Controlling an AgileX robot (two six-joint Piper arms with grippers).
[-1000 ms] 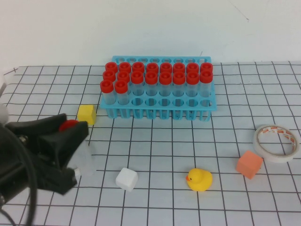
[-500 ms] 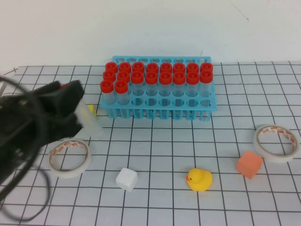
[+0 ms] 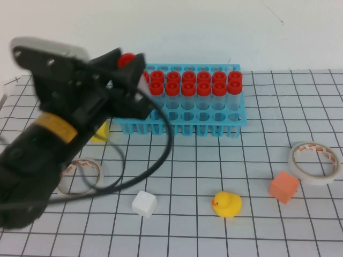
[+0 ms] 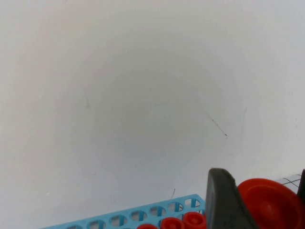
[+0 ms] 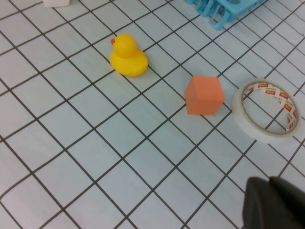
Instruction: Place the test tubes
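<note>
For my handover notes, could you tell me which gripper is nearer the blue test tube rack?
Left. The left gripper, holding a red-capped test tube, is above the test tube rack's left end; the right gripper, shut, is far off, with the orange cube between.

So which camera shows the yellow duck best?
Right wrist view: the duck sits close, unobstructed. The high view shows it farther off; the left wrist view misses it, showing the left pincer gripping a red-capped tube by the rack. The right pincer hangs shut near a tape roll.
</note>
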